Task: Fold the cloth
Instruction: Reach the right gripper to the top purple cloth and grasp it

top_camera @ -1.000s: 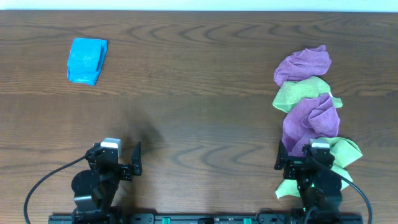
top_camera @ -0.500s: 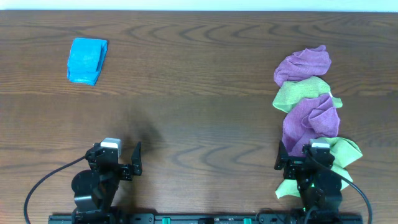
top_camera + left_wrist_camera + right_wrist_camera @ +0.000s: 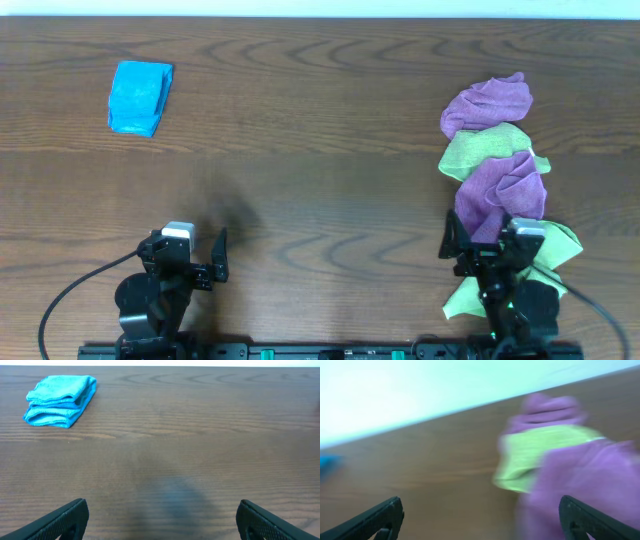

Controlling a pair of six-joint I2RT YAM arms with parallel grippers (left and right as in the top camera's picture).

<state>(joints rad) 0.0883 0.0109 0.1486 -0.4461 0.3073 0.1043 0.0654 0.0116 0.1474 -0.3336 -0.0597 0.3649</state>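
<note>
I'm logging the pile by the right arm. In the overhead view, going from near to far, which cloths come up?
Near green cloth → near purple cloth → far green cloth → far purple cloth.

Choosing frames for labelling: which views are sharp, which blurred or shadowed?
Overhead: sharp, evenly lit. Left wrist: sharp on the blue cloth, a faint shadow on the table. Right wrist: heavily blurred; the nearer purple cloth and green cloth lose their edges.
</note>
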